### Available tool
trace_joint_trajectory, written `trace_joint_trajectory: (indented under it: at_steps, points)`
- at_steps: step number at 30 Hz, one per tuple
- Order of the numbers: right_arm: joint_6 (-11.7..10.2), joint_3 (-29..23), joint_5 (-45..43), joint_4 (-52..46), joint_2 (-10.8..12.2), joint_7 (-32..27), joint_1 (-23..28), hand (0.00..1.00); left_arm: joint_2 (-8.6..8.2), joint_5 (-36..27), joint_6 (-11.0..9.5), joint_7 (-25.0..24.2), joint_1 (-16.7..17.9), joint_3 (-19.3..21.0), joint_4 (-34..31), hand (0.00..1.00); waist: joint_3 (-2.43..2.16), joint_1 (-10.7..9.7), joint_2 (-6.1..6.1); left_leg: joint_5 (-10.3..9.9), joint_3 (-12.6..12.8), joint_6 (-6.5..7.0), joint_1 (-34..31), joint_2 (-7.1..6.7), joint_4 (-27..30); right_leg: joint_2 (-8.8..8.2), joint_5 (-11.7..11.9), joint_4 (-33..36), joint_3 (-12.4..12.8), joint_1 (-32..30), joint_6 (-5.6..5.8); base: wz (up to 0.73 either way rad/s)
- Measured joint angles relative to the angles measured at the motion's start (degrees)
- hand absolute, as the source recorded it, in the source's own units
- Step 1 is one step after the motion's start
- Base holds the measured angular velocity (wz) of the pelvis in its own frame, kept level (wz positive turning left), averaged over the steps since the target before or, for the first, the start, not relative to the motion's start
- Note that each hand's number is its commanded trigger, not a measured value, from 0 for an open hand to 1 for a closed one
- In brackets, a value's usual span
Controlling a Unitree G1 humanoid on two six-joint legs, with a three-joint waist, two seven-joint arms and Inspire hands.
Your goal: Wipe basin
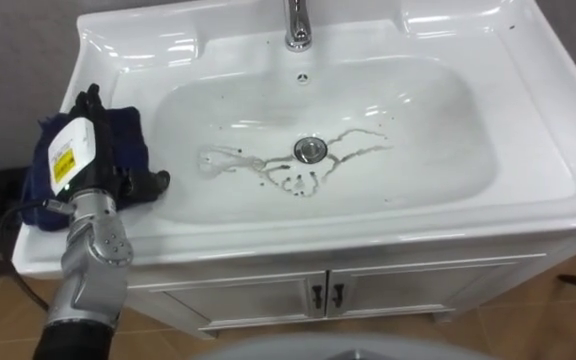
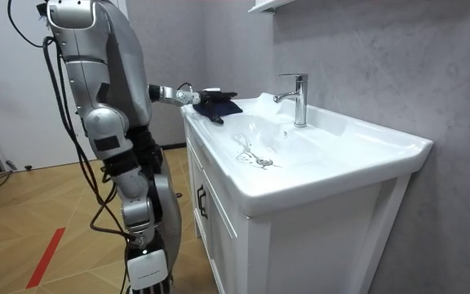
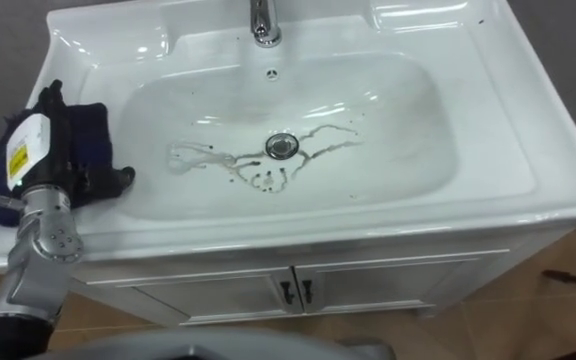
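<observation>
**One hand flat on the cloth at the basin's left rim**

Dark fingers (image 1: pixel 90 100) of the left hand (image 1: pixel 96 140) lie stretched out and relaxed over a dark blue cloth (image 1: pixel 134 125), pressing on it rather than gripping it. The thumb (image 1: pixel 154 183) sticks out sideways towards the bowl. A yellow label sits on the white tag on the back of the hand, but its print is too small to read.

The cloth lies bunched under the palm on the flat left ledge of the white basin (image 1: pixel 528 150), right at the edge of the bowl and not inside it.

Further in, thin dark streaks (image 1: pixel 268 166) curl across the bottom of the bowl on both sides of the metal drain (image 1: pixel 310 150). A chrome faucet (image 1: pixel 297 25) stands at the middle of the back rim.

Below the basin, the white cabinet (image 1: pixel 248 305) has two doors with small black handles (image 1: pixel 325 296) where they meet. No writing shows on the basin, the faucet or the cabinet.

In the room view the robot stands upright on a wooden floor (image 2: pixel 23 212) in front of the vanity. Its left arm reaches out level to the cloth.
</observation>
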Motion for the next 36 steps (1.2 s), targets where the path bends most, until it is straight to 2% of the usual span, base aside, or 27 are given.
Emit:
trace_joint_trajectory:
  at_steps: [9,14,36]
  points:
    - [0.27,0.05,1.59,0.50,0.01,-0.13,0.76,0.00,-0.04,-0.03,1.31,-0.08,0.42,-0.10,-1.30,0.00,0.07,-0.05,-0.24,0.02,-0.12,-0.03,-0.31,0.03,0.23,-0.07,0.01,0.11,-0.33,-0.03,-0.02,0.00]
    - [0.86,0.09,1.52,0.45,0.02,-0.15,0.72,0.00,-0.13,-0.03,1.36,-0.08,0.43,-0.10,-1.21,0.00,0.10,0.03,-0.24,0.02,-0.13,-0.03,-0.51,0.04,-0.21,-0.04,0.00,0.10,-0.31,-0.43,-0.02,0.00]
    - [0.79,1.65,-0.35,0.14,0.09,-1.54,0.43,0.00,-0.16,0.46,1.36,-1.60,0.62,-1.03,-2.39,0.00,0.13,1.38,-0.38,0.02,-0.02,-0.02,-0.91,-0.07,0.02,-0.13,-0.02,-0.18,-0.47,-0.52,-0.02,0.00]
